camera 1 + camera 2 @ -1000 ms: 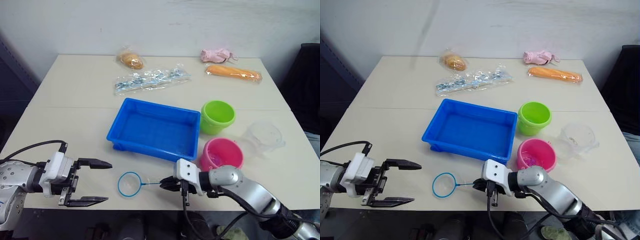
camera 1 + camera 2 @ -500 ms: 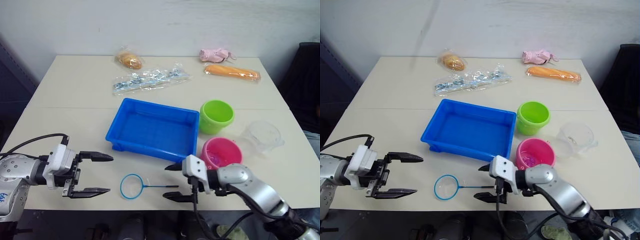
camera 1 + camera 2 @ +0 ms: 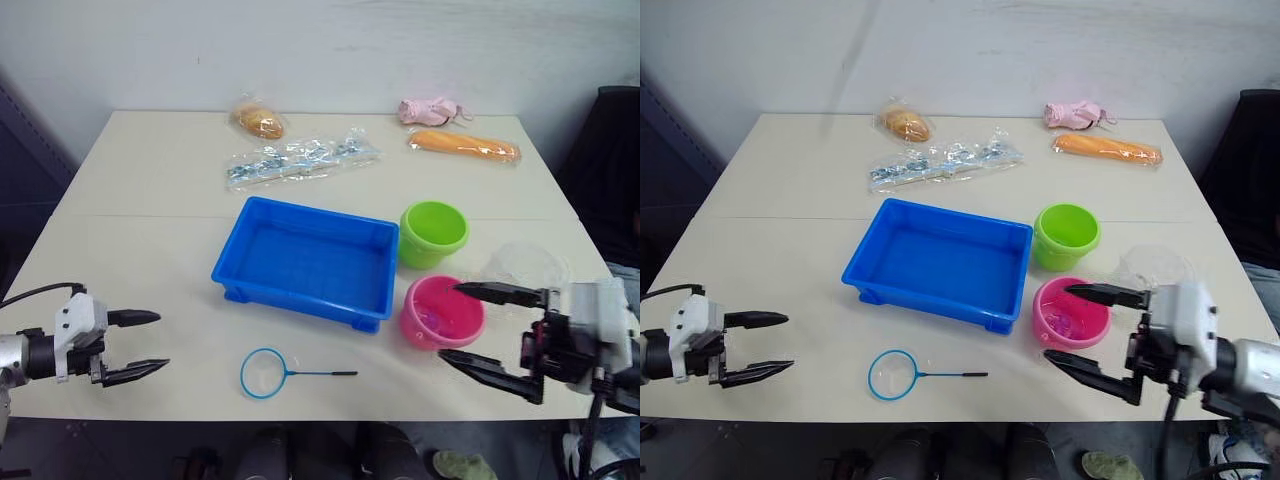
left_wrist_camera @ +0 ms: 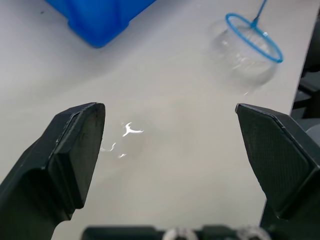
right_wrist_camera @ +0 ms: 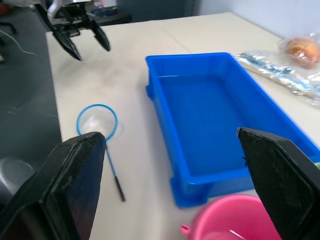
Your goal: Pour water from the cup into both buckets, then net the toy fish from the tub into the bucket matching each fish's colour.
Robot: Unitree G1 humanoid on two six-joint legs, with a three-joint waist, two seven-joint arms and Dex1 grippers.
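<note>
The net lies flat on the table near the front edge, its handle pointing right, with nothing touching it. Behind it sits the blue tub, whose inside looks plain blue. Right of the tub stand the green bucket and, nearer, the pink bucket with small pale shapes inside; I cannot tell whether they are toy fish. The clear cup stands beyond the pink bucket on the right. My right gripper is open beside the pink bucket. My left gripper is open and empty at the front left.
Along the back of the table lie a bagged bread roll, a long clear packet, a wrapped orange item and a pink item. The net lies close to the table's front edge.
My right gripper has let go of the net's handle, opened, and pulled back to the right beside the pink bucket. My left gripper has drawn back to the left. The net stays on the table.
</note>
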